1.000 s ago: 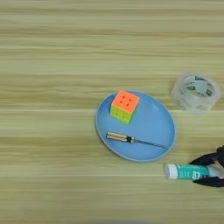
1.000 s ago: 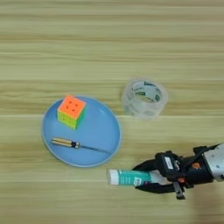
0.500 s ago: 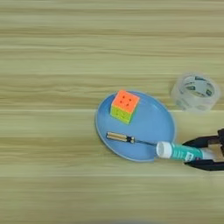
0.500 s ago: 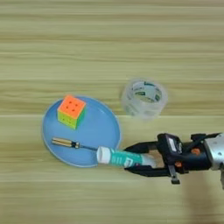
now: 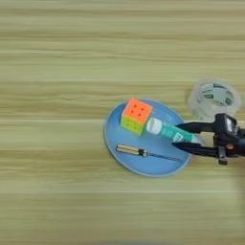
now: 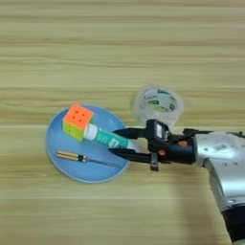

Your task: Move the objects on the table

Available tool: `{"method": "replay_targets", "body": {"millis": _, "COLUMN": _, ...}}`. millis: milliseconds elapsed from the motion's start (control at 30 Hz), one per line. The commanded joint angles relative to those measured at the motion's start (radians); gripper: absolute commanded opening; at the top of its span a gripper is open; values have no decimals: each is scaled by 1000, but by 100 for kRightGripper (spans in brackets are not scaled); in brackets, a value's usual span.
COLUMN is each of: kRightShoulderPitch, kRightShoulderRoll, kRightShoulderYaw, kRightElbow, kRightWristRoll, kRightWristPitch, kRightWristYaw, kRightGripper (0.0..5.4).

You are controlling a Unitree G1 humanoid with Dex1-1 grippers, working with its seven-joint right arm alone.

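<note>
A round blue plate (image 6: 88, 173) lies on the table (image 6: 119, 52) right of the middle. On its far side rests a small orange-yellow-green puzzle cube (image 6: 77, 121). My right gripper (image 6: 116, 141) reaches in from the right over the plate's right rim, shut on a white glue stick with a teal label (image 6: 103, 136). The stick lies slanted between the two black fingers (image 5: 194, 127), its white end in the air near the cube. A clear tape roll (image 6: 158, 104) stands on the table just behind the gripper, apart from it.
A thin screwdriver with a yellowish handle (image 6: 79, 157) lies across the near part of the plate, below the glue stick. The silver forearm (image 6: 222, 158) comes in from the lower right. Bare wood stretches to the left and far side.
The gripper has carried the glue stick from the table right of the plate up and left, over the rim, until its end is above the plate near the cube. Plate, cube, screwdriver and tape roll have stayed put.
</note>
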Motion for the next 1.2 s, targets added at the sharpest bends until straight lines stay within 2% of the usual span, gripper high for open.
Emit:
{"method": "replay_targets", "body": {"millis": 33, "kRightShoulderPitch": -52, "kRightShoulderRoll": -17, "kRightShoulderYaw": 2, "kRightElbow": -65, "kRightWristRoll": -25, "kRightWristPitch": -4, "kRightWristYaw": -51, "kRightGripper": 169}}
{"method": "replay_targets", "body": {"millis": 300, "kRightShoulderPitch": -71, "kRightShoulderRoll": 26, "kRightShoulderYaw": 37, "kRightElbow": -87, "kRightWristRoll": -111, "kRightWristPitch": 49, "kRightWristYaw": -162, "kRightGripper": 169}}
{"method": "replay_targets", "body": {"millis": 467, "kRightShoulderPitch": -64, "kRightShoulderRoll": 31, "kRightShoulderYaw": 61, "kRightElbow": -98, "kRightWristRoll": -171, "kRightWristPitch": 39, "kRightWristYaw": -201, "kRightGripper": 169}}
{"method": "replay_targets", "body": {"millis": 767, "kRightShoulderPitch": -53, "kRightShoulderRoll": 24, "kRightShoulderYaw": 96, "kRightElbow": -100, "kRightWristRoll": -208, "kRightWristPitch": 49, "kRightWristYaw": -199, "kRightGripper": 169}}
{"method": "replay_targets", "body": {"millis": 800, "kRightShoulderPitch": -53, "kRightShoulderRoll": 23, "kRightShoulderYaw": 97, "kRightElbow": -101, "kRightWristRoll": -209, "kRightWristPitch": 51, "kRightWristYaw": -198, "kRightGripper": 197}}
{"method": "replay_targets", "body": {"millis": 1100, "kRightShoulderPitch": -60, "kRightShoulderRoll": 26, "kRightShoulderYaw": 100, "kRightElbow": -105, "kRightWristRoll": -213, "kRightWristPitch": 67, "kRightWristYaw": -207, "kRightGripper": 313}}
{"method": "replay_targets", "body": {"millis": 1200, "kRightShoulderPitch": -66, "kRightShoulderRoll": 30, "kRightShoulderYaw": 90, "kRightElbow": -118, "kRightWristRoll": -196, "kRightWristPitch": 79, "kRightWristYaw": -208, "kRightGripper": 349}}
